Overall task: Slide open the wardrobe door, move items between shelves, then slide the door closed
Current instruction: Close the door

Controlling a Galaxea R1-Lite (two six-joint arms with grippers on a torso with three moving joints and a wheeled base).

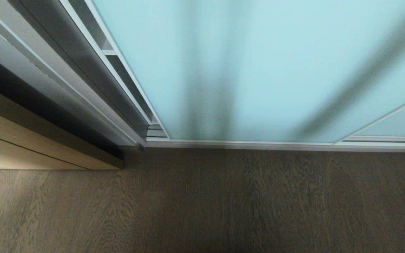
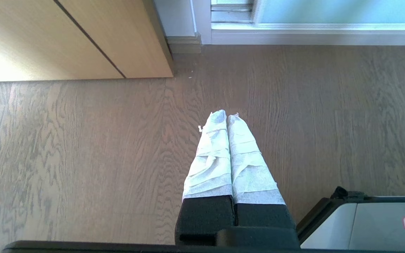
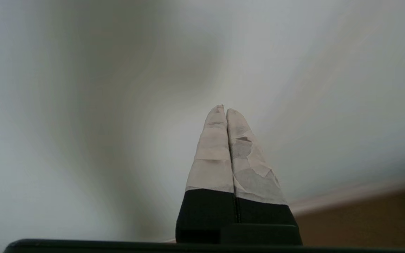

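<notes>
Nearest the robot lies the dark wood-grain floor (image 1: 202,203), with nothing standing on it in the head view. Neither arm shows there. In the left wrist view the left gripper (image 2: 226,117) hangs low over that floor, its tape-wrapped fingers (image 2: 211,151) pressed together and holding nothing, with a corner of the robot's own base (image 2: 364,225) beside it. The right gripper (image 3: 223,109) is likewise clenched and empty — behind it the right wrist view gives only a smeared pale surface and a brown band, too blurred to name with certainty.

Further off, at the left, stands the light wood door (image 1: 30,147), and next to it the grey wardrobe side frame (image 1: 83,80). Beyond the floor's edge runs the silver bottom rail (image 1: 258,144), and rising from it is the sliding wardrobe door (image 1: 258,70) — frosted pale blue-green glass filling most of the view, seemingly drawn nearly up to the side frame. A narrow slot at its left edge shows a sliver of what may be a white shelf (image 1: 109,52); no item can be seen.

Judged from this, the task looks barely begun: the door is not yet open, the moving between shelves and the closing all remain.
</notes>
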